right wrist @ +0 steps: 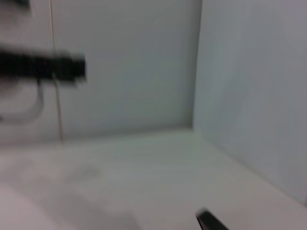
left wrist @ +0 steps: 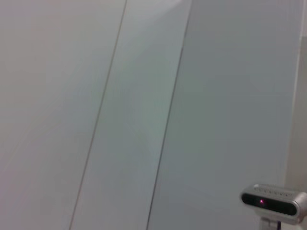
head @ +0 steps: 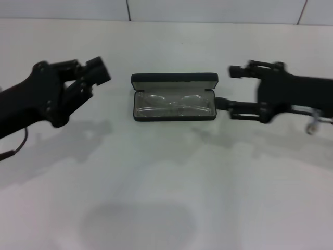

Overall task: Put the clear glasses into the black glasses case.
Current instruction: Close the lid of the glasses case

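Right gripper [head: 225, 88] open beside black glasses case [head: 174, 97], left gripper [head: 93, 77] raised clear

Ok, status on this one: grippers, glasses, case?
Clear glasses lying inside the open black glasses case. Left gripper off to the case's left, right gripper beside its right end. Nothing blocking.

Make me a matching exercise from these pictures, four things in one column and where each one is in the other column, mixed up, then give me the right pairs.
Things
1. fully transparent plastic clear glasses
2. black hard-shell hinged glasses case
3. left tool
4. right tool

Places
A. raised off the white table, apart from the case, on the robot's left
B. lying in the grey-lined tray
C. beside the case's end on the robot's right
D. open at the middle of the table

Pairs: 1-B, 2-D, 3-A, 4-C
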Available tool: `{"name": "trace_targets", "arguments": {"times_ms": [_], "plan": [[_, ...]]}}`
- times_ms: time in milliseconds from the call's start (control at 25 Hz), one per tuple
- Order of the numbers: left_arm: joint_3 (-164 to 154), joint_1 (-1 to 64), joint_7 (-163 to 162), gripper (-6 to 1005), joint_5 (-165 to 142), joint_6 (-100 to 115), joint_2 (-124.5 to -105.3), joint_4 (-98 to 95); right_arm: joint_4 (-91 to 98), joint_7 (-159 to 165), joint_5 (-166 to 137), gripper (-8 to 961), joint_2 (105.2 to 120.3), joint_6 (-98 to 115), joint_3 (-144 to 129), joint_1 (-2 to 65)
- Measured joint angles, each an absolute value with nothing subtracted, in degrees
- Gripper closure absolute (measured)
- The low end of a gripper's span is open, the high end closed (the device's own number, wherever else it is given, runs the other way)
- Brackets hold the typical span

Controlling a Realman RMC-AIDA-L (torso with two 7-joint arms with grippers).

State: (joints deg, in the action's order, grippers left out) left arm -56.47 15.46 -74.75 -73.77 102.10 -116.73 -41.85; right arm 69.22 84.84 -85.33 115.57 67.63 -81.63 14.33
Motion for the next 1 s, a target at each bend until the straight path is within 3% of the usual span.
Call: {"name": "trace_targets", "arguments": {"times_ms": [360,800,1000], "plan": [[-56.8,24.6,-75.2,904,-77.3,95.8,-118.79,-41.3,38.9,65.7,-72.6,198,115.53,89.2,-63.0,16.7],[-59.6,40.0,-76.4,905,-77.5,70.8,-119.69,-26.3,33.0,63.6,-71.9,199,115.76,89.6,-62.9,16.9],[-66.5,42.4,-79.1,905,-77.4,59.8,-119.84,-23.7,32.4,63.7,-71.9,198,115.94,89.7,-63.2,17.1]]}}
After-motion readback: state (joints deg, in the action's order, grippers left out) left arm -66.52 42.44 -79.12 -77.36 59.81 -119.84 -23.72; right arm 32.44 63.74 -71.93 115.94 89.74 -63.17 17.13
